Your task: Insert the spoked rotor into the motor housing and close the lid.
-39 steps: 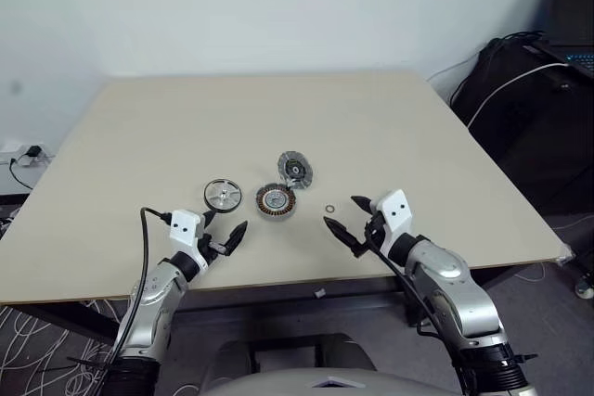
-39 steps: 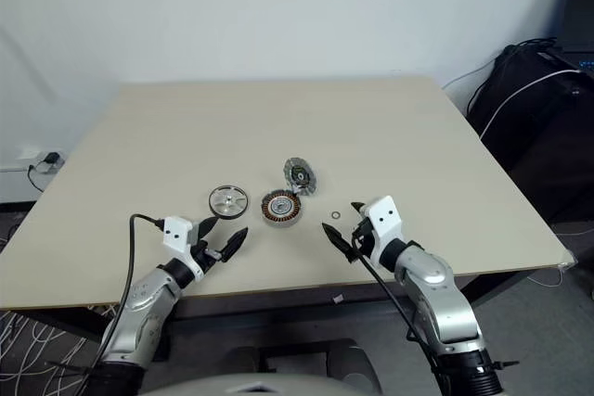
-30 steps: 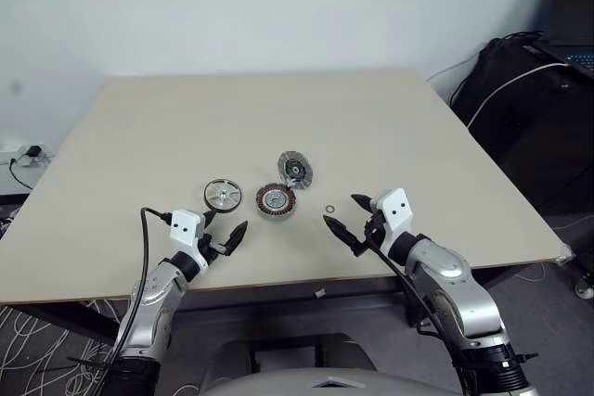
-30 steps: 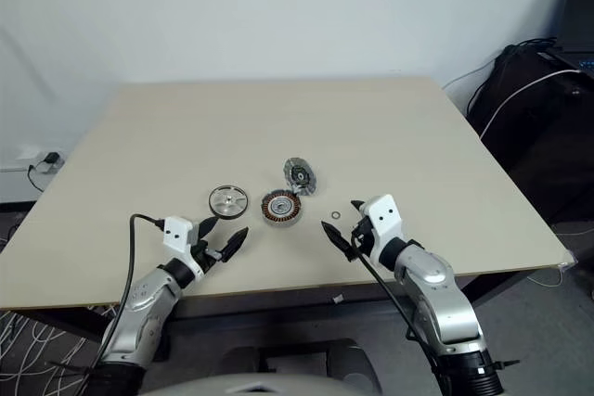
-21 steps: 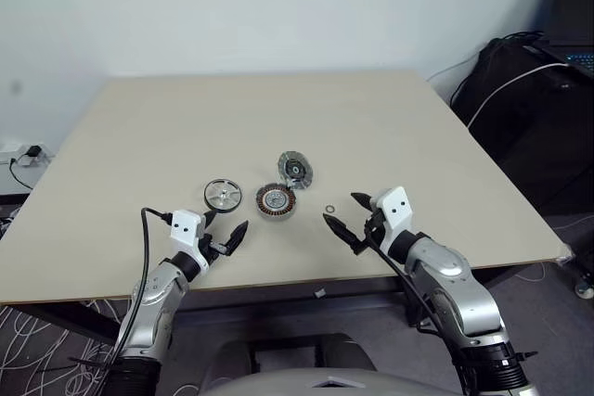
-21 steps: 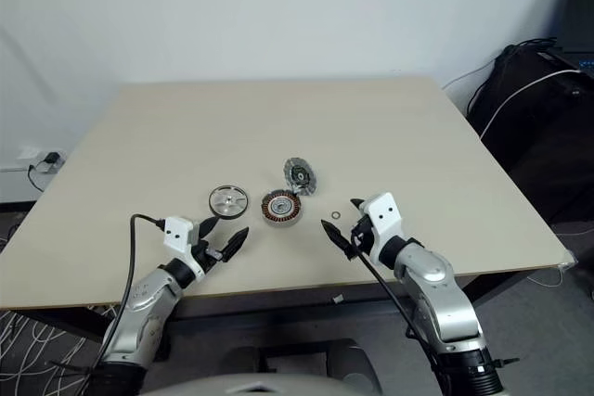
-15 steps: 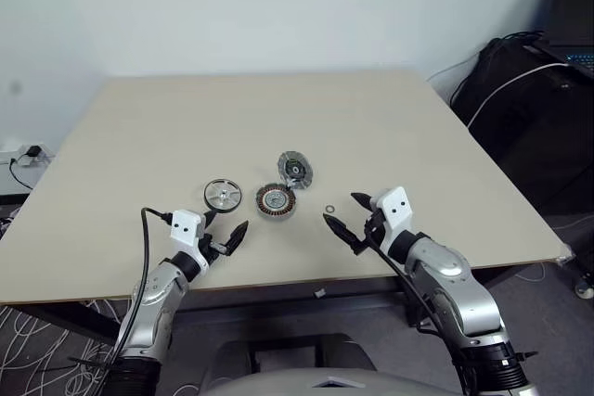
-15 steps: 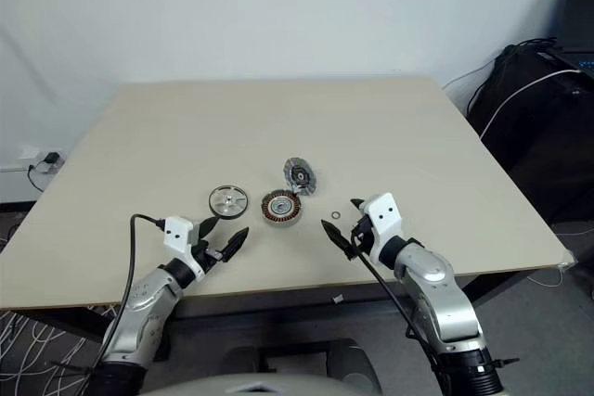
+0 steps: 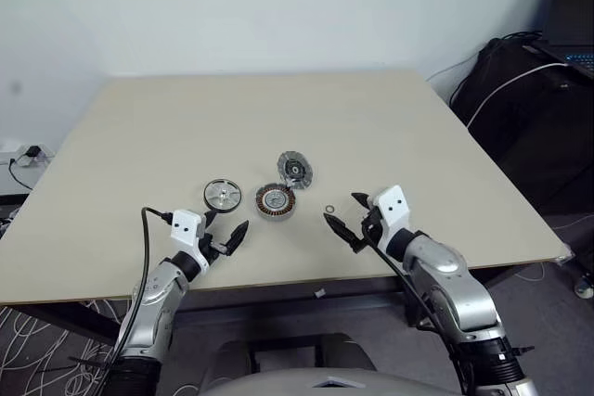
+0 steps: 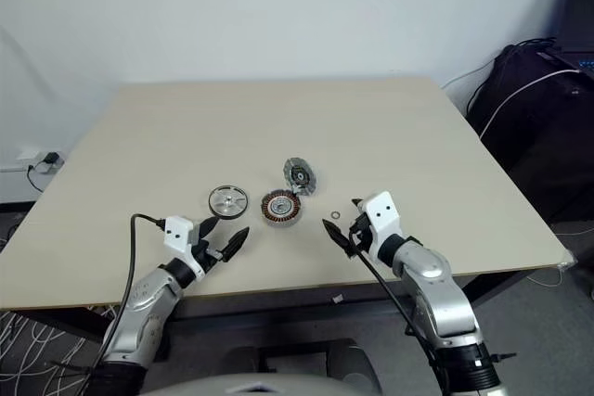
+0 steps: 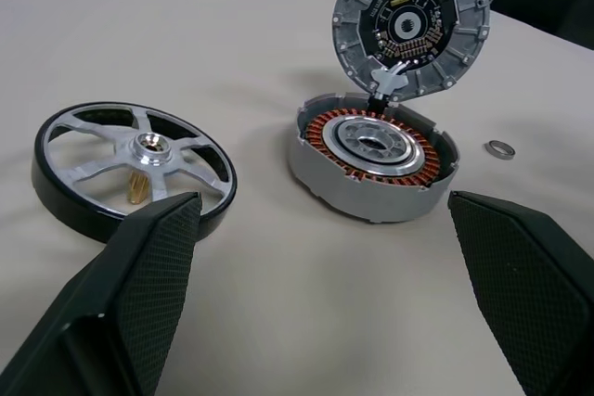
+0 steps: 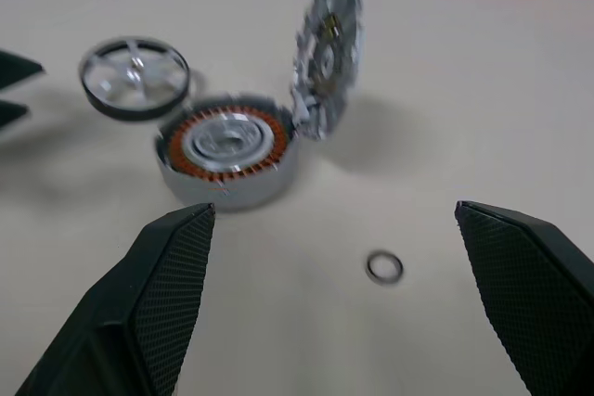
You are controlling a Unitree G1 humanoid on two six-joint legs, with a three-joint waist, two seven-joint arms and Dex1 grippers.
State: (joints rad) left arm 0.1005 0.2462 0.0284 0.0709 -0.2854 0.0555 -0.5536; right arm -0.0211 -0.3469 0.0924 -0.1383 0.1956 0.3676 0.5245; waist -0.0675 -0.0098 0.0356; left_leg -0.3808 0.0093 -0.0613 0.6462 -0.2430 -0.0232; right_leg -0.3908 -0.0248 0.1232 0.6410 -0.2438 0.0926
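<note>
Matte beige table (image 9: 167, 127); silvery spoked rotor (image 11: 130, 172); copper-wound housing (image 11: 373, 166)

Beige table (image 9: 139, 136); white wall (image 9: 278, 6)

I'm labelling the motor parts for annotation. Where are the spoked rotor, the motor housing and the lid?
spoked rotor (image 11: 148, 146), left wrist view, on its central hub.
motor housing (image 11: 373, 146), left wrist view, on the pale centre inside the copper windings.
lid (image 11: 410, 23), left wrist view, on the dark round centre of its upright face.

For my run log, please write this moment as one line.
left pincer: open, empty | right pincer: open, empty | spoked rotor: on table | motor housing: empty | lid: standing open
</note>
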